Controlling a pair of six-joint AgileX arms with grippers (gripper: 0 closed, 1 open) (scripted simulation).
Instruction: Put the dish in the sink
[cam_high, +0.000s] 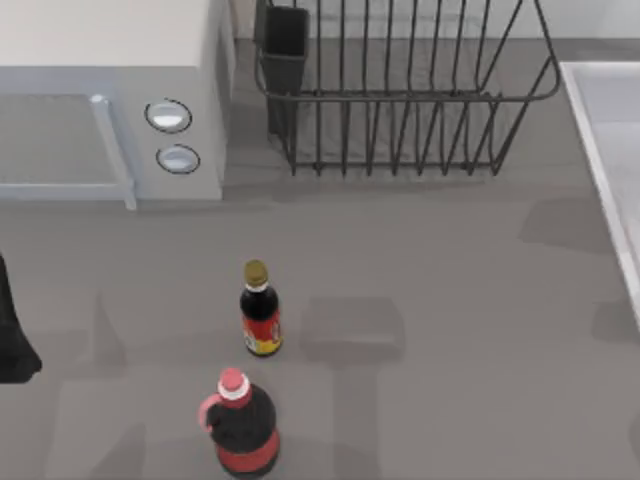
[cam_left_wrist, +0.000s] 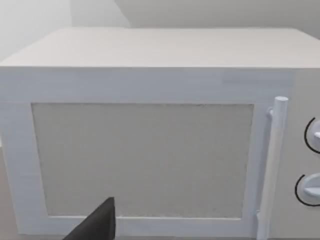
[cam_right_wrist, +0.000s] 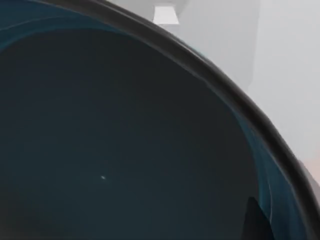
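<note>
The dish (cam_right_wrist: 125, 140) sits very close to the right wrist camera, showing its dark teal-blue inside and a dark curved rim. One dark fingertip (cam_right_wrist: 256, 222) of my right gripper lies over the inside wall by the rim, so the gripper is shut on the dish. The sink (cam_high: 598, 170) is the pale basin with a raised rim at the table's right edge in the top view. My left arm (cam_high: 12, 345) is parked at the table's left edge, facing the microwave.
A white microwave (cam_high: 110, 90) stands at the back left, and a dark wire dish rack (cam_high: 400, 100) at the back middle. Two bottles stand front left of centre: a yellow-capped one (cam_high: 260, 310) and a red-capped jug (cam_high: 243, 425).
</note>
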